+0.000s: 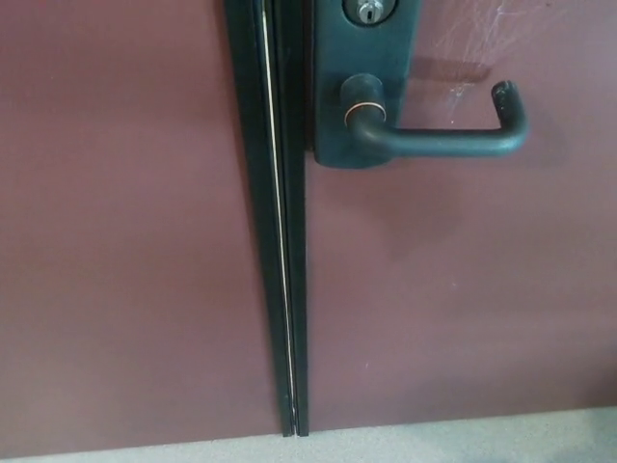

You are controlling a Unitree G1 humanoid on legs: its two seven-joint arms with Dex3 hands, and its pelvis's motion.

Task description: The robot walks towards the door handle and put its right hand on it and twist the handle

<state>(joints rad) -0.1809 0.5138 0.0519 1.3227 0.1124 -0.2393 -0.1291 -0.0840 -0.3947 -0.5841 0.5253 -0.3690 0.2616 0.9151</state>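
maroon door (463, 289) | door handle (439, 141) horizontal | no hand visible

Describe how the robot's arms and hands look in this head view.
Neither arm nor hand shows in this view, so nothing of their look can be told. Only the dark door handle on its backplate, the maroon door and a strip of pale floor are visible.

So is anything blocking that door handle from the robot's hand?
Nothing visible does. The door handle sticks out bare from its dark plate, with only door surface around it. Neither robot hand is in view yet.
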